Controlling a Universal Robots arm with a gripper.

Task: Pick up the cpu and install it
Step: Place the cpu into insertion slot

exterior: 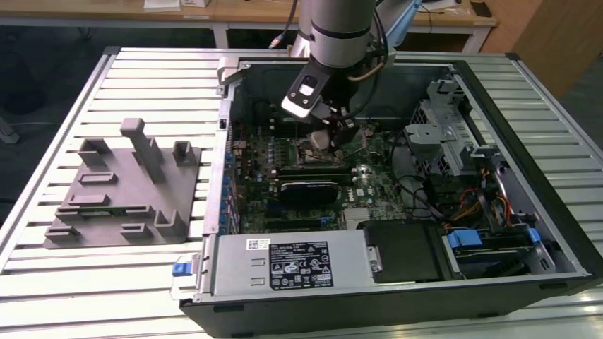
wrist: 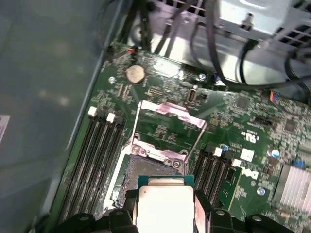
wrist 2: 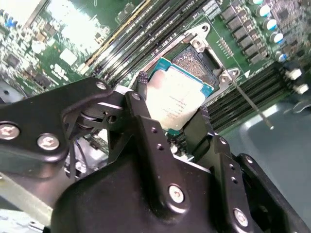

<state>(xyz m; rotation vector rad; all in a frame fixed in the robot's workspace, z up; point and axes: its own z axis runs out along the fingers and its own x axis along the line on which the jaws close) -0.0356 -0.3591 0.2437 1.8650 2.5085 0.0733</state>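
Gripping the small flat square silvery-topped cpu (wrist 2: 180, 92) by opposite edges, black gripper (wrist 2: 172, 96) clamped on it; hovering just above the open metal-framed socket (wrist 2: 197, 58), probably leaving its underside free for seating.

Slatted metal table (exterior: 94, 282): grey fixture (exterior: 113, 201) at exterior view's left, open computer case (exterior: 330, 316) just beside.

Your worktop (exterior: 56, 282) is a bed of pale metal slats running across the exterior view, evenly lit, with soft reflections. Beyond its far edge you have a wooden-topped desk (exterior: 245, 13) on white legs (exterior: 219, 34). A dark grey floor (exterior: 47, 56) lies at the exterior view's left, and a brown wooden panel (exterior: 556, 35) stands at its right.
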